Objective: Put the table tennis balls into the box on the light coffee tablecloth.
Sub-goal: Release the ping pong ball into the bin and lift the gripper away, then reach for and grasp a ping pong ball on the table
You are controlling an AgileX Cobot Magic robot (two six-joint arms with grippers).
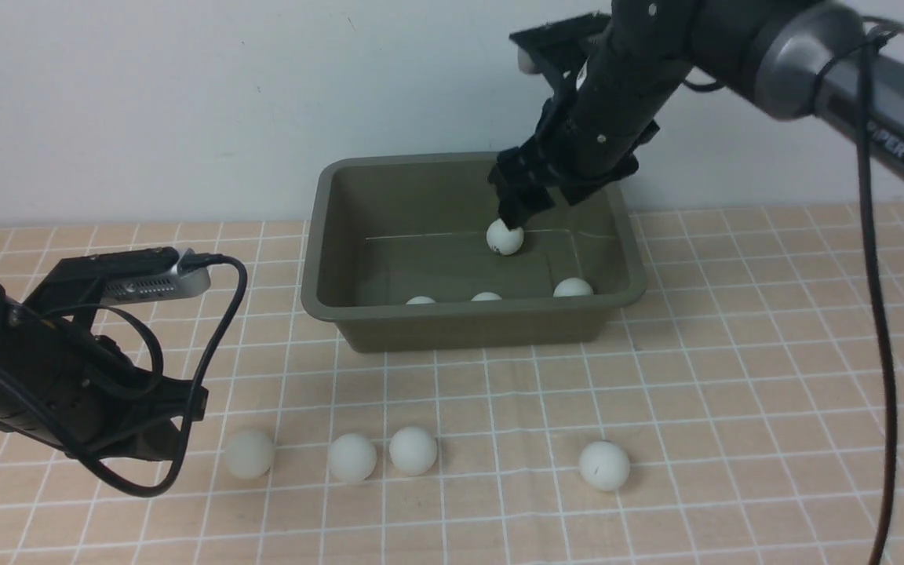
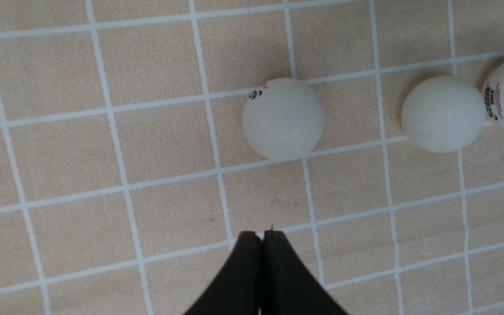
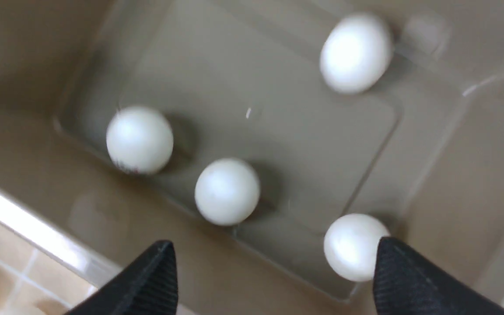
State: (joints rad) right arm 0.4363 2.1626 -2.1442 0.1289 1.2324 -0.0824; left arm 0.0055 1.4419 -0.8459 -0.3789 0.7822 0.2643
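**Clerk:** Nearest lot: four table tennis balls in a loose row along the near edge of the light coffee tablecloth [image 1: 734, 392]. From the left they are ball 1 [image 1: 249, 453], ball 2 [image 1: 352, 457], ball 3 [image 1: 413, 450] and ball 4 [image 1: 603, 465]. Balls 2 and 3 lie just beside each other, and ball 4 lies apart.

**Checker:** Left gripper?

**Clerk:** The left gripper [image 2: 260, 238] is toward the near left corner, near ball 1. Its jaws are pressed together with nothing between them.

**Checker:** Further back?

**Clerk:** The box [image 1: 460, 329] stands mid-cloth toward the far edge. Ball 5 [image 1: 421, 300], ball 6 [image 1: 486, 297] and ball 7 [image 1: 573, 287] lie along its near wall. Ball 8 [image 1: 504, 237] is farther in, just under the right gripper [image 1: 519, 208]. That gripper's jaws are spread wide and hold nothing.
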